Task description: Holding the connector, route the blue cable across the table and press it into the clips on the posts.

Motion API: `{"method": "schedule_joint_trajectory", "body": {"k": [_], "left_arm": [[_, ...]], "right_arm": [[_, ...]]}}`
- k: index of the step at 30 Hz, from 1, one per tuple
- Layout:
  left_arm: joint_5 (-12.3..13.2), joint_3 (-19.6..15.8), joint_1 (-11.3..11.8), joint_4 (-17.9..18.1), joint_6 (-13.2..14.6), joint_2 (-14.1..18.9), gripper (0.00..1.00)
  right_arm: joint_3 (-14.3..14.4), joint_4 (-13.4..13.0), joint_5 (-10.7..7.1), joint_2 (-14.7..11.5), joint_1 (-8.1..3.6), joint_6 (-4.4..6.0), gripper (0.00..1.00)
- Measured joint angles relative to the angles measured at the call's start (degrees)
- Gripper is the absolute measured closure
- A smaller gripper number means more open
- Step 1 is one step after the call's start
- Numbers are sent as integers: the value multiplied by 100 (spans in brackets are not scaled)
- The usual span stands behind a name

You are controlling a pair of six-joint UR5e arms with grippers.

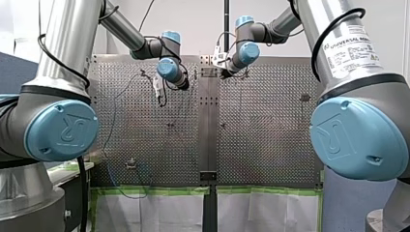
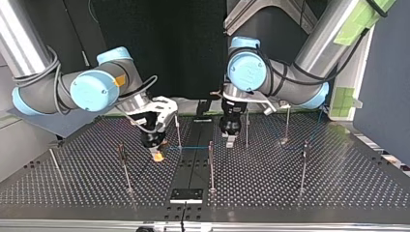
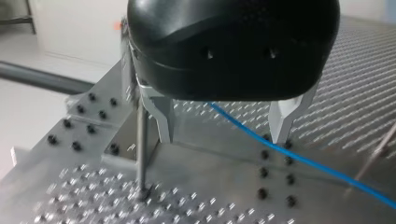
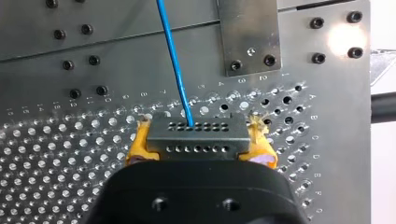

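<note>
You have the right tool [image 4: 199,129] with its yellow pads [image 4: 140,140] clamped on the grey multi-hole connector block [image 4: 196,142]. The thin blue cable [image 4: 175,60] runs from it over the perforated metal counter [image 4: 60,177]. The left tool [image 3: 223,135] hangs with its metal fingers [image 3: 162,116] apart. The cable passes between them, and a slim metal post [image 3: 141,149] stands just beside one finger.
</note>
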Motion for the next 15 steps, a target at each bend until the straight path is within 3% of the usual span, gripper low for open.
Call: {"method": "schedule_joint_trajectory", "body": {"k": [6,15], "left_arm": [[-173,-344,-125,-321,82,369,0],[-101,-434,-346,-174,268,811,0]], "right_arm": [[-2,7,0,-59,-10,16,100],[6,53,1,-154,-41,42,100]]}}
